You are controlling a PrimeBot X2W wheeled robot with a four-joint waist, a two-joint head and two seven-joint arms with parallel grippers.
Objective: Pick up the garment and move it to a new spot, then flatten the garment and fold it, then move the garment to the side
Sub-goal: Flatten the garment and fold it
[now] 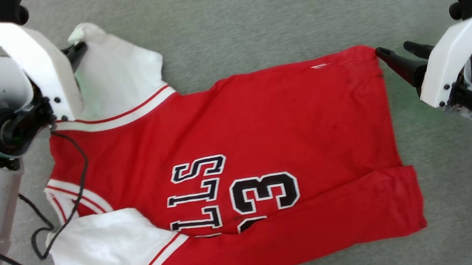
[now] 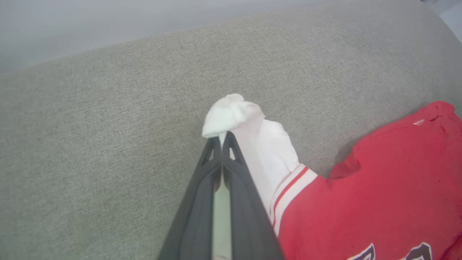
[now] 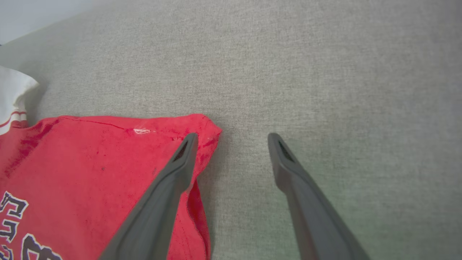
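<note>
**Figure. Garment at the flattening stage.** The garment (image 1: pixel 263 138) lies spread on the grey cloth-covered surface (image 1: pixel 249 15), collar end toward the robot's left and hem toward its right, with the black lettering (image 1: pixel 198 194) and number (image 1: pixel 265 191) facing up.

(a) The left gripper (image 2: pixel 222 139) has its fingers pressed together on the bunched tip of the far white sleeve (image 1: pixel 119 79), which is drawn out away from the body of the shirt.

(b) The right gripper (image 3: pixel 232 137) has its fingers spread apart and holds nothing. One finger rests over the far hem corner (image 1: pixel 369 50) and the other lies over bare cloth just beside it.

(c) The near white sleeve (image 1: pixel 98 246) lies mostly flat. A lengthwise fold (image 1: pixel 317 225) along the near side covers the lower part of the lettering and number.

*Progress, as judged:* the shirt appears already set down in its working spot, and flattening is under way but not finished, given the bunched sleeve tip and the near-side fold. Folding proper and moving the garment to the side are left to do.
</note>
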